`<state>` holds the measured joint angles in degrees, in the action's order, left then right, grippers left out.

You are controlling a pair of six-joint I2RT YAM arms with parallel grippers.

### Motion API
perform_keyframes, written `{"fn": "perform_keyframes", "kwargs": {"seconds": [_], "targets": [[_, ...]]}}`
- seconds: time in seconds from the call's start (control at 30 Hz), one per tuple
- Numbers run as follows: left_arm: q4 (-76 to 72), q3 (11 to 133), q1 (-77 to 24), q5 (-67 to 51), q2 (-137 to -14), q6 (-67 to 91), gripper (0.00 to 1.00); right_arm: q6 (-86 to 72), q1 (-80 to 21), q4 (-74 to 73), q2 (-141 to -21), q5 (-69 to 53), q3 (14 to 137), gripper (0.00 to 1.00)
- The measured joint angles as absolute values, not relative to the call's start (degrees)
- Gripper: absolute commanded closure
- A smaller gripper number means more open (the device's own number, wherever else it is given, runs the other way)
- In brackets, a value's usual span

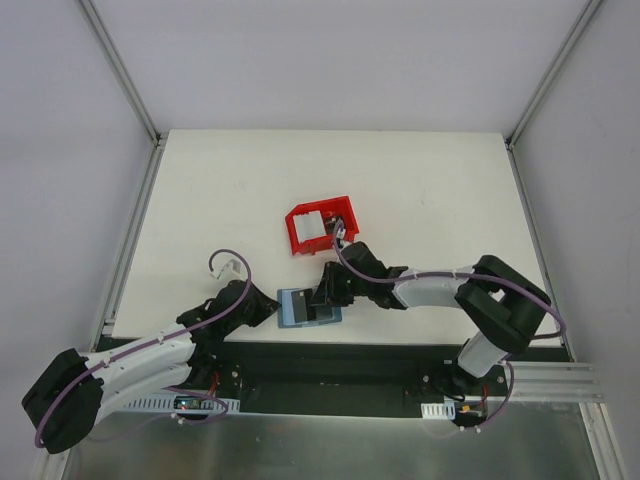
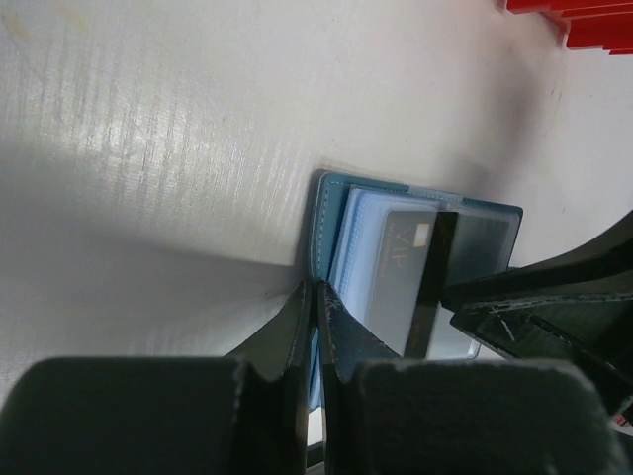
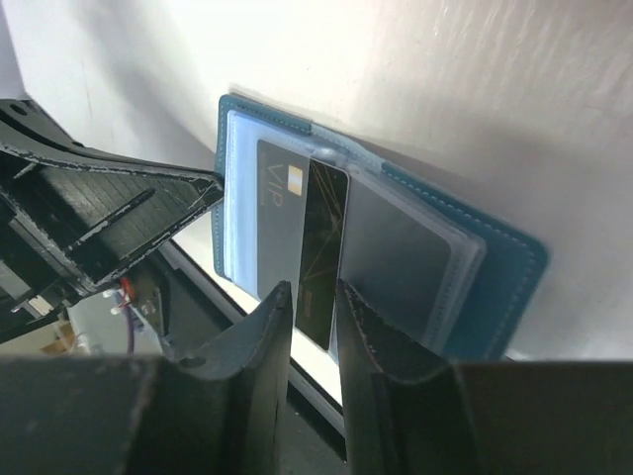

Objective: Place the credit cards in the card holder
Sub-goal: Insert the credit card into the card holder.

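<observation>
1. Left tool [image 1: 262, 308]: fingers pressed together on the left cover edge of the card holder. Its own fingers partly hide the pinch in the left wrist view.
2. Card holder [image 1: 297, 306]: teal and spread open, lying on the bench [image 1: 430, 200] near the front edge, between the two tools. From above, both tools cover its ends.
3. Holder contents, left clear pocket: a dark grey VIP card [image 3: 277, 213]. In the right sleeve is a dark rectangle [image 3: 396, 247], too blurred to say whether it is a card.
4. Dark strip: the uncovered part of the VIP card, lying flat and sticking out of the left pocket, its lower end hidden between fingers.
5. Right tool [image 1: 325, 293]: slightly open at the dark strip.
6. Red bin [image 1: 318, 226]: just beyond the holder, its contents indistinct from above. It is cut off at the corner of the left wrist view.
</observation>
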<state>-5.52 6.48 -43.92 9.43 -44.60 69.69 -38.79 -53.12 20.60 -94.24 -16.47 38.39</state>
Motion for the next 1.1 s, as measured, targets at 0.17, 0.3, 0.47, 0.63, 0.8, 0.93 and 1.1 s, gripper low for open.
{"fn": "perform_keyframes", "kwargs": {"seconds": [0.17,0.3,0.47,0.63,0.8,0.93,1.1], "targets": [[-5.6,6.5,-43.9,9.4,-44.7,69.7,1.00,-34.9,-53.2,13.9,-92.4,-14.1,40.6,0.69],[-5.8,6.5,-43.9,9.2,-45.2,69.7,1.00,-33.8,-53.8,11.6,-93.5,-14.4,41.6,0.68],[-5.8,6.5,-43.9,9.2,-45.3,69.7,1.00,-32.9,-54.9,10.7,-95.7,-15.4,44.6,0.68],[-5.8,6.5,-43.9,9.2,-45.3,69.6,1.00,-31.7,-56.2,9.0,-97.7,-15.9,47.8,0.68],[-5.8,6.5,-43.9,9.3,-45.3,69.5,1.00,-30.3,-57.1,6.6,-99.4,-15.9,50.7,0.69],[-5.8,6.5,-43.9,9.3,-45.3,69.4,1.00,-29.9,-57.1,5.9,-100.1,-16.3,51.4,0.69],[-5.8,6.5,-43.9,9.2,-45.2,69.1,1.00,-29.0,-57.3,4.3,-100.0,-15.1,51.8,0.60]]}}
